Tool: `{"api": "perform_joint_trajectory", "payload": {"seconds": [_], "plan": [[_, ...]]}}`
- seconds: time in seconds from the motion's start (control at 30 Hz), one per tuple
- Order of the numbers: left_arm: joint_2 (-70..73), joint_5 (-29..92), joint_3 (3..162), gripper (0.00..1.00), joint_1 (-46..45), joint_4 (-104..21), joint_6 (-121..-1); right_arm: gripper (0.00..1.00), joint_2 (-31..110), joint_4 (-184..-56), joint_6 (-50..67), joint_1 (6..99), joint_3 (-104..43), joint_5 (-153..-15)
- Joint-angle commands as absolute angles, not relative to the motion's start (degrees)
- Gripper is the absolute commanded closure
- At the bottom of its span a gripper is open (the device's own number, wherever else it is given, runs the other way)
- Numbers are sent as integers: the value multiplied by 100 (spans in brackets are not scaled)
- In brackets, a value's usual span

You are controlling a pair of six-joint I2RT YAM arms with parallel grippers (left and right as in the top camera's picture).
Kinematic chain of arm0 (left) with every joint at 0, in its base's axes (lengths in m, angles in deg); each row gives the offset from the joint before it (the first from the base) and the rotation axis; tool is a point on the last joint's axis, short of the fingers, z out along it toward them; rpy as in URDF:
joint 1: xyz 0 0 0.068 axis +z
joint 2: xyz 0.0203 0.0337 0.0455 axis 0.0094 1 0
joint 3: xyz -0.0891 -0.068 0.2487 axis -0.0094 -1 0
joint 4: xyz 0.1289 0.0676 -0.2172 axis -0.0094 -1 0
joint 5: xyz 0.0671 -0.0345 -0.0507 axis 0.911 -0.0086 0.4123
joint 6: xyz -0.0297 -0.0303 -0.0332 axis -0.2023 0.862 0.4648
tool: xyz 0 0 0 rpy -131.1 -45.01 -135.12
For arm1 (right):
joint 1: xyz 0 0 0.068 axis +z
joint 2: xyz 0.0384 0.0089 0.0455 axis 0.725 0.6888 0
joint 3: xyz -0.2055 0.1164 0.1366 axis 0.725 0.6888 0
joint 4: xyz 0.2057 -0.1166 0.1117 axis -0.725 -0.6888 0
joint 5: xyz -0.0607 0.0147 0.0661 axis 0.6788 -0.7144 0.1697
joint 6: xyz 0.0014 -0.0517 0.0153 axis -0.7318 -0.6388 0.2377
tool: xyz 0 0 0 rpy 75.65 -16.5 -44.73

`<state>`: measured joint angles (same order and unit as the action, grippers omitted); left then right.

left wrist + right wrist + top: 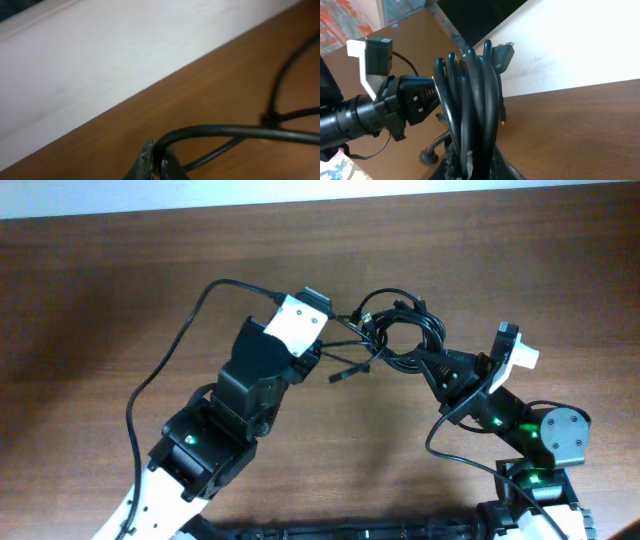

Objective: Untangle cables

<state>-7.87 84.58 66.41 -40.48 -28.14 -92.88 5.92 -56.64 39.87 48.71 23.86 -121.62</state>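
Cables (400, 330) tangled in loops. Left gripper (156, 162) pinched shut on one strand; right gripper (470, 167) clamped on the coil. Risk: pulling apart tightens the knot, or the strand slips.

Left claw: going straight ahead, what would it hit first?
Likely nothing soon: the left claw, shut on a cable, faces bare table up to a white surface; depth unclear.

Wears black shells on left arm (240, 395) and right arm (490, 405). Carries white mounts (297, 320) at both wrists, plus a looping black wire (160, 370). Glows green at lights (527, 427); shows grey joint cap (562, 432).
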Motion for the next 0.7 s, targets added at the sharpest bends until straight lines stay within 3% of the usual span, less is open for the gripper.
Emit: {"api": "perform_joint_trajectory", "payload": {"seconds": [0.0,0.33,0.4,0.57,0.67], "plan": [[-835,10877,6689,100,-3794,-2567,-8984,96,559,-5610,4011,4820,2323,-12189],[-835,12204,6689,99,-3794,-2511,-9074,96,559,-5612,4011,4820,2323,-12173],[-835,12442,6689,73,-3794,-2515,-9087,96,559,-5614,4011,4820,2323,-12176],[-840,12665,6689,59,-3794,-2504,-9481,96,559,-5614,4011,4820,2323,-12176],[-840,12668,6689,56,-3794,-2506,-9478,96,559,-5614,4011,4820,2323,-12173]]}}
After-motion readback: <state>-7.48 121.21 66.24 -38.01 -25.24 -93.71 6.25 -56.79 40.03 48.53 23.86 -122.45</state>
